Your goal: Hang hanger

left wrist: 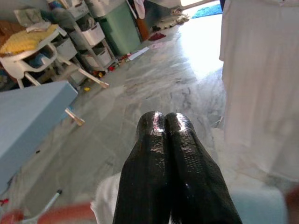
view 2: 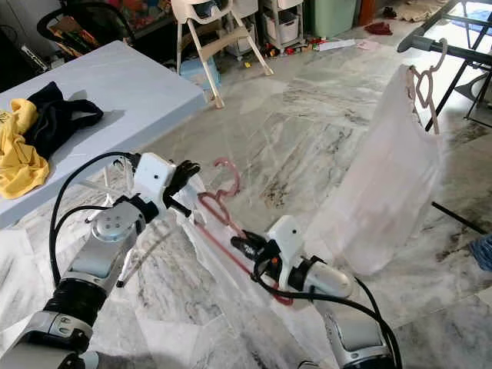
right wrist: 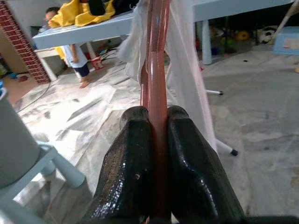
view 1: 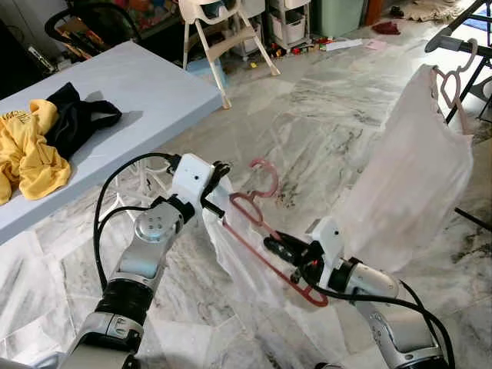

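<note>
Hanger (view 1: pixel 265 231) clamped in right tool (view 1: pixel 278 246), left tool (view 1: pixel 219 184) closed on garment; rack (view 1: pixel 453 34) far right-forward.

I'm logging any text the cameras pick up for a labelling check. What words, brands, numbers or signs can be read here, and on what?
No text can be read.
Yellow shirt on the blue table: dark print near its collar, too small and creased to read.
Pink hanger, held by the right gripper: no marking seen.
White garment on the rack: plain.
Left gripper: no label seen.
</note>
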Robot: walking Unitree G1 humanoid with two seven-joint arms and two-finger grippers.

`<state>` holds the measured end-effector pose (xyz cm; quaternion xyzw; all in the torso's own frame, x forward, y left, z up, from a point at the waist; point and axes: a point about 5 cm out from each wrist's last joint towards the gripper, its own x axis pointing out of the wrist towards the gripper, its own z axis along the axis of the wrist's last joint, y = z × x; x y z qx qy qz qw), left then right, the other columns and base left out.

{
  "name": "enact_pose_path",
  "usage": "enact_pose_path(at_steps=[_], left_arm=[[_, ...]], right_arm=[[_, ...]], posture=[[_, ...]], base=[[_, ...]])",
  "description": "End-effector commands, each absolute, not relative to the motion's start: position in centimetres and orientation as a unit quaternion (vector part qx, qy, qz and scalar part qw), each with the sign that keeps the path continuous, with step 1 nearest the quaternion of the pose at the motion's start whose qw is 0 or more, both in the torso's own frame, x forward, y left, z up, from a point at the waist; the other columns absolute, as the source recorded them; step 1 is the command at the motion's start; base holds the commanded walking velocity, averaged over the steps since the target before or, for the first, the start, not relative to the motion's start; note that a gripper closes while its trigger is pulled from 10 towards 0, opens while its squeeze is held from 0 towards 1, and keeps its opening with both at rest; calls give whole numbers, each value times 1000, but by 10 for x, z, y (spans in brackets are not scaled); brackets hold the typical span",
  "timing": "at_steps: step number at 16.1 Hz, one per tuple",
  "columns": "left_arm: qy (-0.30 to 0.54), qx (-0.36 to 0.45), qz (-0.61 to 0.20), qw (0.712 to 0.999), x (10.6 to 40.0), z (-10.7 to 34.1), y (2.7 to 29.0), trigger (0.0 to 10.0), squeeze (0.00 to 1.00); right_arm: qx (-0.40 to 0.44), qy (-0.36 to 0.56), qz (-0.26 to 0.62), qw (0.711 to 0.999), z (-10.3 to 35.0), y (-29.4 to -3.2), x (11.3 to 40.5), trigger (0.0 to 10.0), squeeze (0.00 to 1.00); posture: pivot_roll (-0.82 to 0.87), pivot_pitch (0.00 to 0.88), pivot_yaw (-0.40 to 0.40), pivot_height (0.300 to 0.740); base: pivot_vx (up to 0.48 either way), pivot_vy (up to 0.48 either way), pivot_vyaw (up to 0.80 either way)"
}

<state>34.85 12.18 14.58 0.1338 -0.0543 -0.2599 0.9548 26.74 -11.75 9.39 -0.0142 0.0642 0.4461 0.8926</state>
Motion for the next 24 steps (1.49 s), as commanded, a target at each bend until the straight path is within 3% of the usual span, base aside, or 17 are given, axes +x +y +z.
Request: enact_pose_path(at_steps=[1, 4, 8, 13, 14, 15, 16, 17, 18, 24], left_arm=[[-56, 137, -245, 958, 351, 148, 132, 0, 0], [-56, 128, -260, 955, 346, 144, 124, 0, 0], [-56, 101, -322, 940, 327, 133, 87, 0, 0], [-61, 100, -344, 931, 322, 134, 73, 0, 0], [-59, 123, -328, 935, 323, 131, 79, 3333, 0], [-49, 129, -306, 942, 326, 128, 88, 7569, 0], [-39, 126, -280, 951, 329, 125, 97, 10000, 0], [-29, 111, -252, 961, 333, 124, 107, 10000, 0], [-25, 94, -231, 968, 336, 124, 114, 10000, 1000], [-31, 96, -216, 971, 345, 130, 117, 10000, 1000]], right_arm=[[-15, 54, 463, 884, 97, -112, 265, 10000, 0], [-18, 36, 426, 904, 102, -116, 275, 10000, 0], [-12, -3, 386, 922, 115, -110, 284, 10000, 0], [-19, -26, 328, 944, 120, -115, 295, 10000, 0], [-26, -31, 315, 948, 122, -120, 299, 10000, 0], [-29, -35, 310, 950, 125, -123, 300, 10000, 0], [-30, -40, 303, 952, 128, -125, 302, 10000, 0], [-32, -45, 299, 953, 130, -127, 304, 10000, 0], [-33, -47, 296, 953, 131, -127, 305, 10000, 0], [-33, -48, 307, 950, 131, -126, 303, 10000, 0]], posture=[[-127, 107, 157, 740], [-134, 105, 150, 740], [-137, 105, 151, 740], [-137, 104, 160, 740], [-138, 102, 161, 740], [-138, 100, 163, 740], [-138, 99, 163, 740], [-138, 97, 164, 740], [-138, 95, 165, 740], [-143, 86, 165, 740]], base=[[0, 0, 0], [0, 0, 0], [0, 0, 0], [0, 0, 0], [0, 0, 0], [0, 0, 0], [0, 0, 0], [0, 0, 0], [0, 0, 0], [0, 0, 0]])
